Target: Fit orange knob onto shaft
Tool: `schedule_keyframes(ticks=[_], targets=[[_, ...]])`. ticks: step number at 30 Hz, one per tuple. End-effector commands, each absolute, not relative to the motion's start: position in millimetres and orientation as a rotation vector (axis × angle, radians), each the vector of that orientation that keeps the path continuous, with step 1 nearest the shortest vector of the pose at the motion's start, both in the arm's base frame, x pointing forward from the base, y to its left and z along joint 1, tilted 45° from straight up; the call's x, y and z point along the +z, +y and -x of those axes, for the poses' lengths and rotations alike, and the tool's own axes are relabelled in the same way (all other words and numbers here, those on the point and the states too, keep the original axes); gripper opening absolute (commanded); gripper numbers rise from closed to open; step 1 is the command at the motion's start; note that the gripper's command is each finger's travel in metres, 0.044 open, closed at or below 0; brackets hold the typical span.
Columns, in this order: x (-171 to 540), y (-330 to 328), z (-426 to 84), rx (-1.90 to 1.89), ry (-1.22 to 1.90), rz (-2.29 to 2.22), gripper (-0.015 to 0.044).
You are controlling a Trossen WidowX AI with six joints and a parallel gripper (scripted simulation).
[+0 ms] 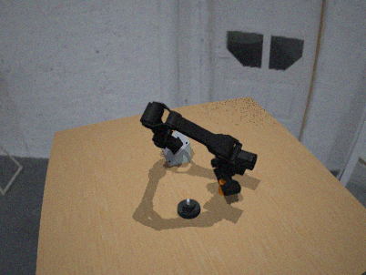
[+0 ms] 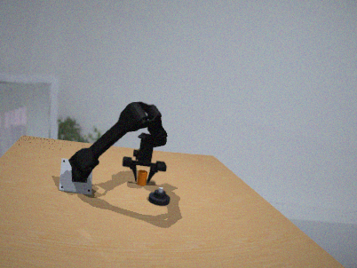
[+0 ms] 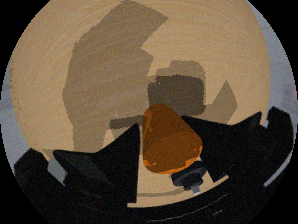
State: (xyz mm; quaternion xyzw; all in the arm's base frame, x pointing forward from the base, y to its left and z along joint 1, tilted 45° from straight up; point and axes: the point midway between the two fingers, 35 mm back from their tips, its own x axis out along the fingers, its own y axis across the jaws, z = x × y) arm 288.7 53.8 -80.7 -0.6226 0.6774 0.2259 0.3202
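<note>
In the exterior view, a pale base plate stands on the bench at left of the frame. The black arm arches rightward from it. Near the centre, the gripper points down, its fingers closed on the upright orange knob between them. Just right and lower in the frame sits the black round pedestal, its silver shaft upright and bare.
</note>
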Motion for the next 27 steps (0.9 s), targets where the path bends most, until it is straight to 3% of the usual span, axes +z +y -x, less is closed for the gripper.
schedule_keyframes(ticks=[1, 7, 27], targets=[[-74, 61, -290, 0.595, 1.779, 1.635, 0.0292], [-23, 111, -290, 0.598, 1.778, 1.639, 0.044], [-38, 97, -290, 0.598, 1.778, 1.639, 0.044]])
